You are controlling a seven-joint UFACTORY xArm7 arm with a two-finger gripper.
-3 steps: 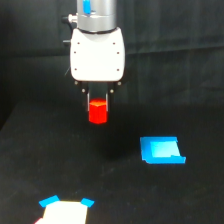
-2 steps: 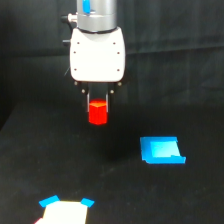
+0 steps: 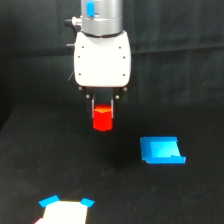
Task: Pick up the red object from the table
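I have the red object (image 3: 103,118) clamped between my fingers; my gripper (image 3: 102,116) is closed on it, one dark finger on each side of the block, and its lower half sticks out below my fingertips. It sits directly under my wrist, in line with the white housing above, so there is no sideways offset between me and it. The block reads as short and squat, standing upright with its flat faces against my fingers.

Whether it is off the table (image 3: 45,165) is harder to say. The surface is matte black like the backdrop, and I see no clear shadow or contact line under the block. From how high it sits in the picture compared with the flat blue piece (image 3: 161,150) lying toward the exterior view's right, I judge it is lifted clear, but I cannot be sure.

The blue piece is well apart from me and lower in the view. At the bottom edge, toward the exterior view's left, is a pale shape with blue corners (image 3: 65,209), also well apart.

What matters for the next move is sideways, to the exterior view's right and toward the camera: the block hangs directly beneath me, so it moves along with me. The risk is slipping, since only the upper part is held.
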